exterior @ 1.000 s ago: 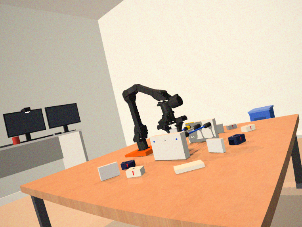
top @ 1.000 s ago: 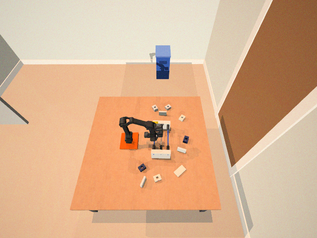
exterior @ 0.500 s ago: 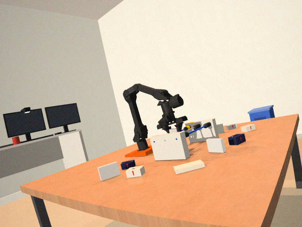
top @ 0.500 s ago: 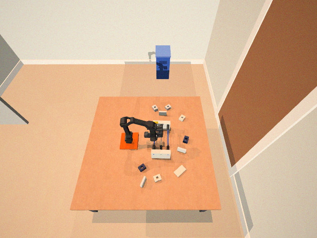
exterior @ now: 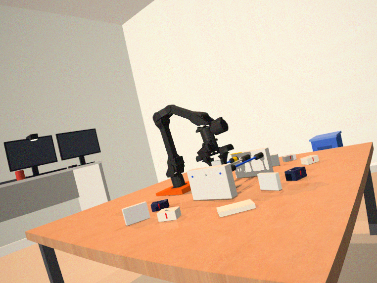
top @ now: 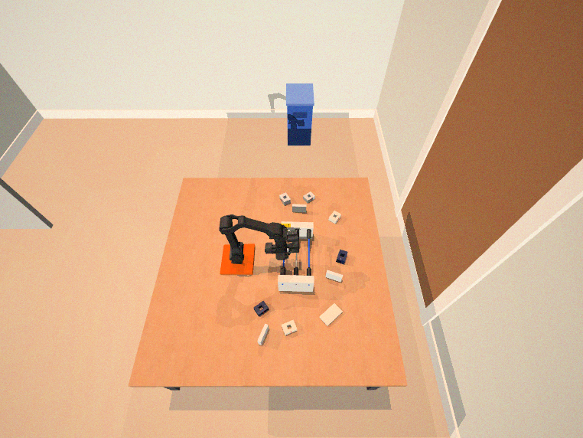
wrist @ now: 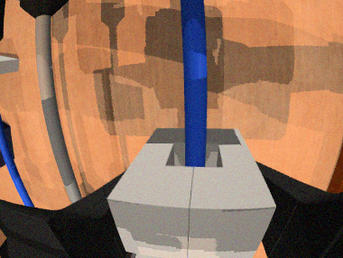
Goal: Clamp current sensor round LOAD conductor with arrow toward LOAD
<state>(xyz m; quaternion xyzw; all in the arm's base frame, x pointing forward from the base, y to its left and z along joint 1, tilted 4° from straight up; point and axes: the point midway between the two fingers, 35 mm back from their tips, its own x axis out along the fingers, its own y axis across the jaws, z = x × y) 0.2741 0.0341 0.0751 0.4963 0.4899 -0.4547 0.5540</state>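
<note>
A light grey split-core sensor (wrist: 140, 182) sits round a blue conductor (wrist: 195, 104) (top: 284, 265). Its two halves meet at a thin seam, and the conductor enters its square window. No arrow shows on the faces in view, and the latch cannot be made out. My gripper (wrist: 193, 166) (top: 282, 249) (exterior: 216, 163) is shut on the sensor, with one black finger at each side. A yellow label (top: 285, 225) is on the far white block; its writing is too small to read. The arm hides the sensor in the top view.
A grey conductor (wrist: 44, 68) and another blue conductor (top: 308, 254) (exterior: 248, 161) run beside this one. White end blocks (top: 295, 284) (exterior: 210, 185) hold the conductors. Several white and dark blue sensors and pale blocks lie around, including a dark blue sensor (top: 341, 256) (exterior: 295, 173).
</note>
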